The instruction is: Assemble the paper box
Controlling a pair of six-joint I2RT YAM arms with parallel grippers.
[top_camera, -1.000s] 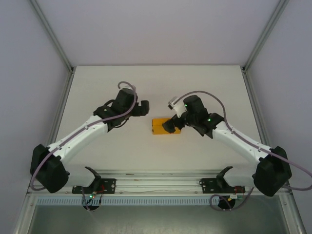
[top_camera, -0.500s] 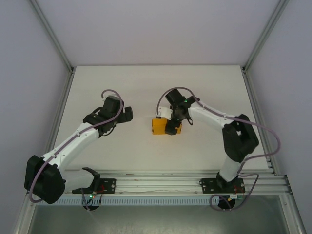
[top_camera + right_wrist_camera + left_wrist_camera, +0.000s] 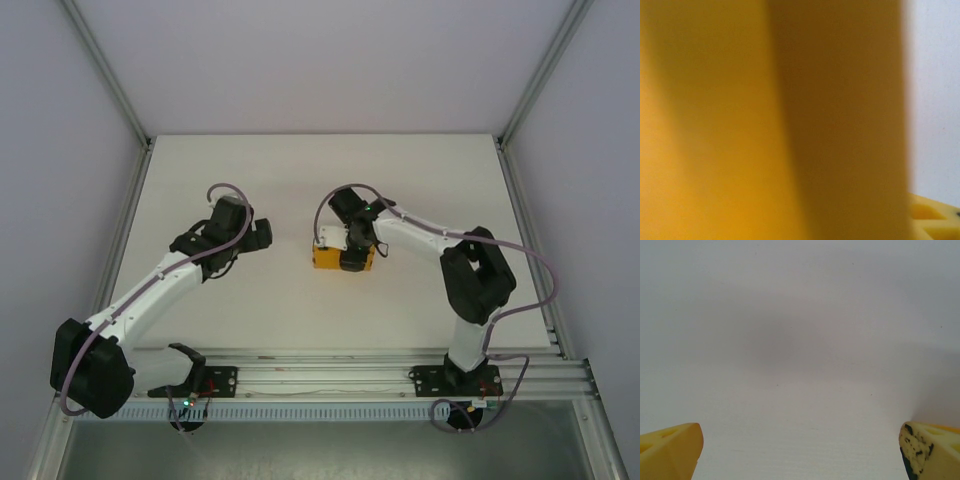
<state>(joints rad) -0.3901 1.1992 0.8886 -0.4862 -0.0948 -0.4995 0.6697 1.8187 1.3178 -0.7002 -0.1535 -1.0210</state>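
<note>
Since a second ago the right arm has lowered the right end effector point(image 3: 352, 258) onto the right part of the paper box point(image 3: 325, 260), while the left end effector point(image 3: 262, 235) has drawn back leftward, well apart from it. That box sits near the middle of the table point(image 3: 300, 170). Orange card crowds the right wrist view, so I cannot tell whether those jaws are clenched on a wall. The left fingers point(image 3: 670, 452) are spread wide, released over bare table. To do this well, I judge: pinch one wall gently without crushing the creases, and bring the left in to brace the far side.
</note>
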